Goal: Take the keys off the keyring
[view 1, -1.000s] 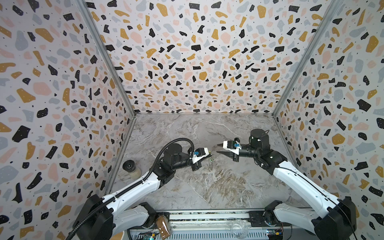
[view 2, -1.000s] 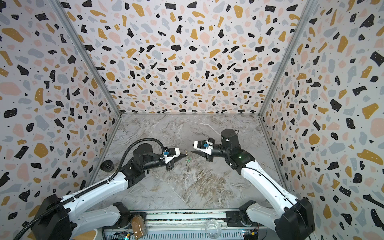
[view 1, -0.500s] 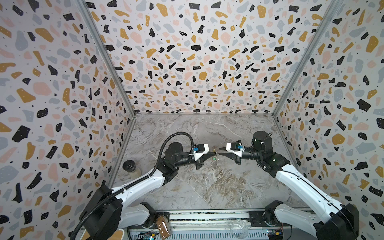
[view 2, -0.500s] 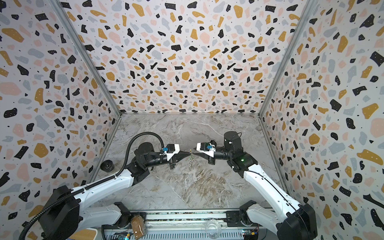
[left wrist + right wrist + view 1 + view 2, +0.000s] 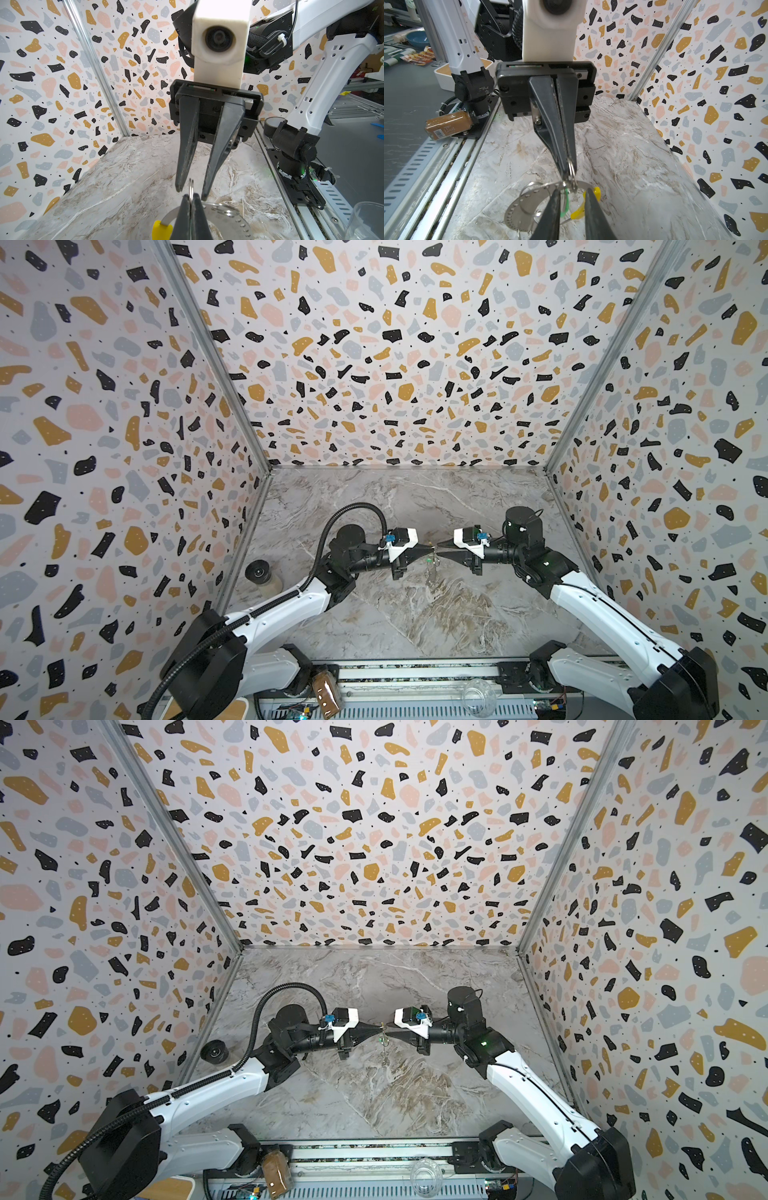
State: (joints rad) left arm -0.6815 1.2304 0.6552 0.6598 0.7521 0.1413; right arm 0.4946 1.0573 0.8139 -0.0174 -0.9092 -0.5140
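As the left gripper (image 5: 566,166) clamps a silvery split ring (image 5: 191,184), the right gripper (image 5: 191,192) straddles it half-open; the dotted grey metal keyring (image 5: 513,209) hangs beneath, dark round roll (image 5: 258,571) clear at nine o'clock.

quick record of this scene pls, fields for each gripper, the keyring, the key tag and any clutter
left gripper: shut on a small split ring, held above the table
right gripper: open, one finger on each side of that ring, not gripping
keyring: hangs below the two grippers; yellow sleeve on its rim
green tag: hangs at the keyring
clutter: dark roll by the left wall; spice jar and clear glass at the front rail
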